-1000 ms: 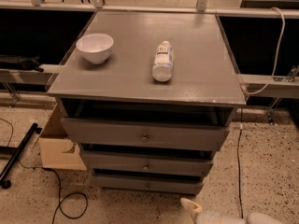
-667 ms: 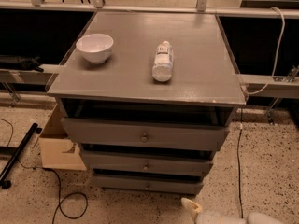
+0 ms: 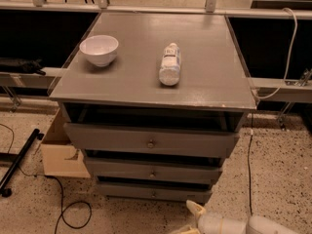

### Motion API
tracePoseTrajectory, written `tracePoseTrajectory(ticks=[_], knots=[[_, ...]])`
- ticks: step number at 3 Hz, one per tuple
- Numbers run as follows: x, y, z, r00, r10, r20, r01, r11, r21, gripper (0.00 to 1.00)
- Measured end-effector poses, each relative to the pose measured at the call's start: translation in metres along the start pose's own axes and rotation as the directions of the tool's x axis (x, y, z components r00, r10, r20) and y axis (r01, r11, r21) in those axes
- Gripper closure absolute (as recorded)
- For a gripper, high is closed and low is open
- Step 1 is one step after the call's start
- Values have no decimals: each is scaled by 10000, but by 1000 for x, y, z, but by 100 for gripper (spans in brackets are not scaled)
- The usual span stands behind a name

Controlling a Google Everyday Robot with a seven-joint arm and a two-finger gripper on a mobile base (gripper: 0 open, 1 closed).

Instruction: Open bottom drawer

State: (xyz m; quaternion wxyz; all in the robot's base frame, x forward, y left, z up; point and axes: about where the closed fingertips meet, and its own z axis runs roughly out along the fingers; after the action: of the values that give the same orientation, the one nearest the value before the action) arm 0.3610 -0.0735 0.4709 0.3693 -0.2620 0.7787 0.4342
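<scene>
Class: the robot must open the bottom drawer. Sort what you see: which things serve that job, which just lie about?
Job: bottom drawer; tool, at the picture's lower edge, just below that drawer.
Lying about: white bowl, bottle on its side, cardboard box, top drawer, middle drawer.

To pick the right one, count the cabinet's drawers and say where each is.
3. Top drawer under the tabletop, middle drawer below it, bottom drawer lowest. The gripper is low in front, right of the bottom drawer's knob. None seems hidden.

The cream tool (image 3: 189, 220), at the bottom edge, joins a rounded white arm (image 3: 229, 224).
</scene>
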Motion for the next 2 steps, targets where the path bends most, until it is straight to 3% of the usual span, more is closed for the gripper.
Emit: tracePoseTrajectory(ticks=[2], knots=[[0, -63, 26, 9973, 441, 581, -495, 9943, 942, 0]])
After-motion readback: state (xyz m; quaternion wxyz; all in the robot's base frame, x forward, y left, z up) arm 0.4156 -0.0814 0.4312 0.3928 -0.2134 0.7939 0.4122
